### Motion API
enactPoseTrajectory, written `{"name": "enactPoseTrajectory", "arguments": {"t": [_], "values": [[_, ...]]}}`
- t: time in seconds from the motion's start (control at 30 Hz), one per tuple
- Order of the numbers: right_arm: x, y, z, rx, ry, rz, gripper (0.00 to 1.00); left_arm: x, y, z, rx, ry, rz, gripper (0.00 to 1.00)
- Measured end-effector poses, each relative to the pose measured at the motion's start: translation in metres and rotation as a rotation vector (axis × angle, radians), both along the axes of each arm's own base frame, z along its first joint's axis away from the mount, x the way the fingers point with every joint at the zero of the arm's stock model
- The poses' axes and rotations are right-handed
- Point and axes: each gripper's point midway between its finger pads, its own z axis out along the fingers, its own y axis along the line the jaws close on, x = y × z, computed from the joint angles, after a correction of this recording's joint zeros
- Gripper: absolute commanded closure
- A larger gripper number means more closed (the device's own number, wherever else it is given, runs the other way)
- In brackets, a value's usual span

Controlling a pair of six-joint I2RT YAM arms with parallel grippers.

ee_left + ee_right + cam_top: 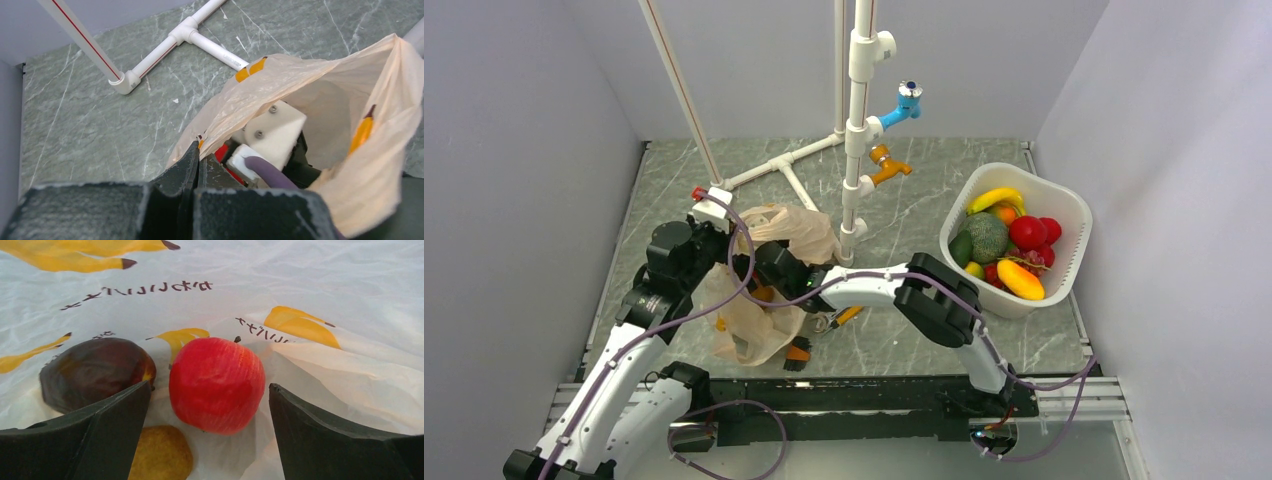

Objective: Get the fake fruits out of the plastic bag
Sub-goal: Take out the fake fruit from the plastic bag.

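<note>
- The worktop point(904, 200) is grey marbled stone. The plastic bag point(754, 325) lies crumpled on its left half, just in front of my two arms.
- The plastic bag is where the task's things are. From my right wrist I see its printed inner wall all round, with the fake fruits lying on its floor.
- The white basket point(1036, 303) stands well apart on the right and already holds other fruit. I judge it the likely place to drop what I lift out.
- My right tool point(208, 386) is inside the bag with its jaws spread wide, one on each side of the red apple point(217, 390). It holds nothing and, as far as I can tell, touches nothing.
- To do this step well, I should centre on the apple and close gently round its widest part. I must catch no fold of film under either jaw, then draw back through the mouth.
- My left tool point(197, 150) is pressed together on the bag's rim, pinching the thin film and holding the mouth up and open. It should hold firm so the opening does not sag onto my right arm.
- The red apple is glossy and round, so a grip off its middle may squirt it aside.
- The dark fruit point(95, 372) lies just beside the apple on the left, close behind my left jaw, which could nudge it.
- The yellow-brown fruit point(160, 455) sits nearest, low between the jaws, and is smaller than the others.
</note>
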Motion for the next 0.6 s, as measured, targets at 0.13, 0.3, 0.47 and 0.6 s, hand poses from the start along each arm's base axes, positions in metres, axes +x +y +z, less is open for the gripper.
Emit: {"name": "enactPoseTrajectory", "arguments": {"t": [0.13, 0.3, 0.47, 0.6], "values": [[0.009, 0.004, -0.014, -0.011, 0.008, -0.012, 0.13, 0.000, 0.001, -0.003, 0.003, 0.005, 0.006, 1.00], [0.014, 0.005, -0.028, -0.025, 0.019, -0.014, 0.27, 0.001, 0.002, -0.004, 0.006, 0.008, 0.012, 1.00], [0.015, 0.006, -0.027, -0.022, 0.023, -0.004, 0.54, 0.001, 0.002, -0.003, 0.006, 0.005, 0.012, 1.00], [0.014, 0.006, -0.028, -0.020, 0.032, -0.001, 0.70, 0.002, 0.004, -0.004, 0.009, 0.005, 0.024, 1.00]]}}
